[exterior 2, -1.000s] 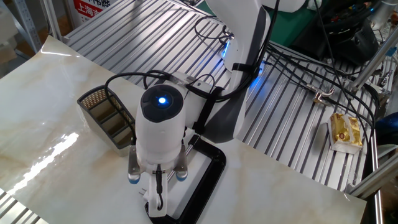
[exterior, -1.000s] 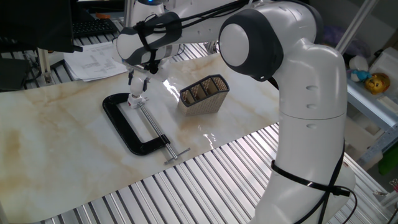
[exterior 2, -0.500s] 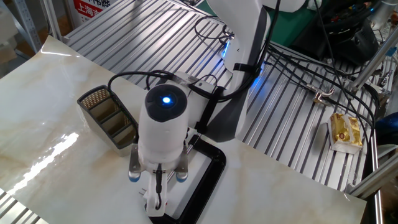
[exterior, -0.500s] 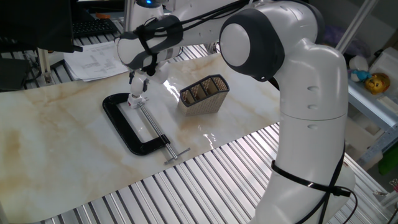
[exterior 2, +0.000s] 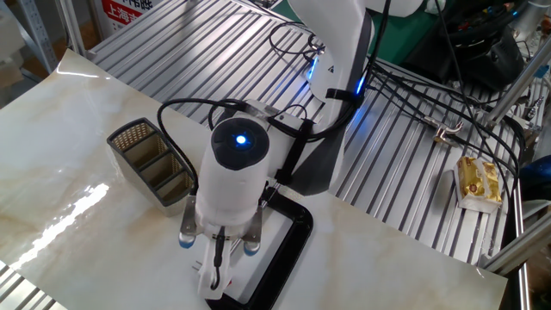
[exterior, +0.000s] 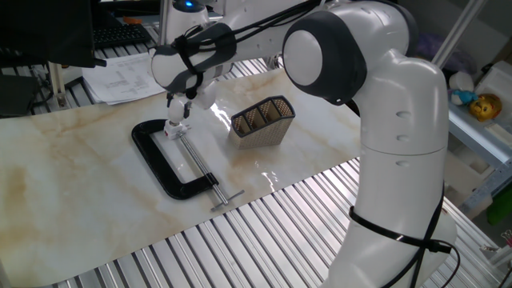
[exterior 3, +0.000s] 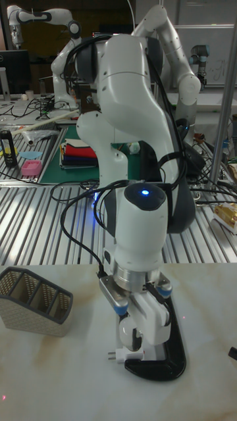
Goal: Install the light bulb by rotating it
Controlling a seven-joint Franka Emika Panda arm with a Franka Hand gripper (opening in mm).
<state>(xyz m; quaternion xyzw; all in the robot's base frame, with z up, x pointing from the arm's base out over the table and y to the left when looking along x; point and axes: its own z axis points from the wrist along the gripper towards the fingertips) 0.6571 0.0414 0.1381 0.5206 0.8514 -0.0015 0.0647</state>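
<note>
In the tall fixed view the small white light bulb (exterior 3: pixel 126 329) sits between the fingers of my gripper (exterior 3: pixel 136 337), which is shut on it and points straight down. Below the bulb a white socket (exterior 3: pixel 122 356) rests at the jaw of a black C-clamp (exterior 3: pixel 166 364). One fixed view shows the gripper (exterior: pixel 178 110) just above that white socket (exterior: pixel 174 128) at the far end of the clamp (exterior: pixel 162 158). In the other fixed view the wrist covers the bulb, and the gripper's (exterior 2: pixel 215 274) white body hides its fingers.
A mesh basket (exterior: pixel 262 122) with compartments stands on the marble top to the right of the clamp, also seen as the basket (exterior 3: pixel 33 300). The clamp's screw handle (exterior: pixel 227 198) points toward the slatted front edge. Papers (exterior: pixel 120 78) lie at the back left.
The hand has turned about its vertical axis while staying over the socket; the wrist's blue light has shifted to the right in the other fixed view.
</note>
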